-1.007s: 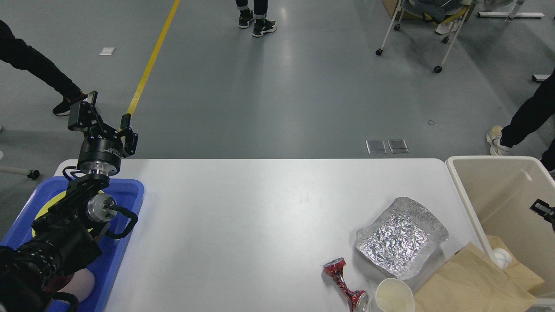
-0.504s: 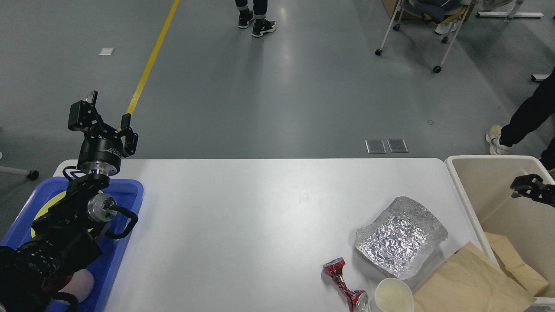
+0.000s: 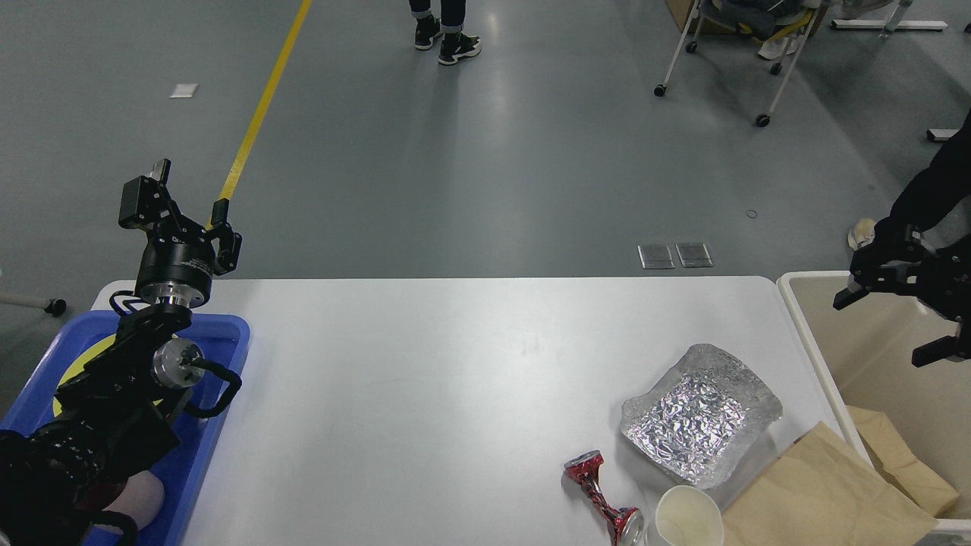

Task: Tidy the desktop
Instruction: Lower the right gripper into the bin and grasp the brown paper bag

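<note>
- Tabletop [image 3: 425,394], large, white and smooth with rounded corners, fills the middle of the view; its far edge runs across the frame and its near edge is out of sight.
- One crumpled silver foil tray [image 3: 702,413], one crushed red drink can [image 3: 603,500], one white paper cup [image 3: 689,519] and one flat brown paper bag [image 3: 823,497] lie clustered at the near right corner.
- The can and the cup sit just beside each other; the foil tray lies behind them, and the bag's edge comes close to the tray.
- One blue plastic tray [image 3: 216,394] rests on the left end, with a yellow item and a pale pink item inside, both partly hidden by the arm.
- One beige plastic bin [image 3: 815,345] stands against the right edge, with brown paper in its bottom.
- Between the blue tray and the litter cluster the white surface gives wide open room.
- Left claw [image 3: 178,208] is raised above the far left corner, its two fingers spread apart and grasping nothing.
- Right claw [image 3: 891,318] hangs over the bin, fingers parted, nothing between them.
- Beyond the far edge lies grey floor with one yellow line [image 3: 262,110].
</note>
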Available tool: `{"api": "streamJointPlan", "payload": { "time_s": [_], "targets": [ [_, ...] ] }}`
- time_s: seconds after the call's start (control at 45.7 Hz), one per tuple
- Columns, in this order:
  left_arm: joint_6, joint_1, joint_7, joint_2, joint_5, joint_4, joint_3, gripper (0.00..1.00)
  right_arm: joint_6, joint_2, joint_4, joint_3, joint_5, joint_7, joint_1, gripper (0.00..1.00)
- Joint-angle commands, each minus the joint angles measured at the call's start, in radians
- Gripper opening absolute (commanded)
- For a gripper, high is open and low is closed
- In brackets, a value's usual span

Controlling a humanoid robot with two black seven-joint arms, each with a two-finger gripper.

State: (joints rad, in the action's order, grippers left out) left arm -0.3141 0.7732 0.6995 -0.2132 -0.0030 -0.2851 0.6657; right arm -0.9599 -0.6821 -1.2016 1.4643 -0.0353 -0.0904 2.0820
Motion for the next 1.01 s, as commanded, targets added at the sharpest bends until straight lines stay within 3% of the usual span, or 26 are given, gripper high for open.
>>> {"api": "streamJointPlan", "payload": {
  "time_s": [0.0,0.35,0.526,0.986],
  "targets": [
    [0.000,0.000,0.000,0.000,0.000,0.000,0.000,0.96,0.000,0.007,-0.001,0.001,-0.002,-0.002,-0.025,1.00],
    [0.000,0.000,0.000,0.000,0.000,0.000,0.000,0.96,0.196,-0.005,0.095,-0.012,-0.083,-0.002,-0.443,1.00],
    [0.000,0.000,0.000,0.000,0.000,0.000,0.000,0.96,0.196,-0.019,0.137,-0.078,-0.083,-0.002,-0.603,1.00],
    [0.000,0.000,0.000,0.000,0.000,0.000,0.000,0.96,0.193,-0.046,0.181,-0.171,-0.080,0.001,-0.732,1.00]
  ]
}}
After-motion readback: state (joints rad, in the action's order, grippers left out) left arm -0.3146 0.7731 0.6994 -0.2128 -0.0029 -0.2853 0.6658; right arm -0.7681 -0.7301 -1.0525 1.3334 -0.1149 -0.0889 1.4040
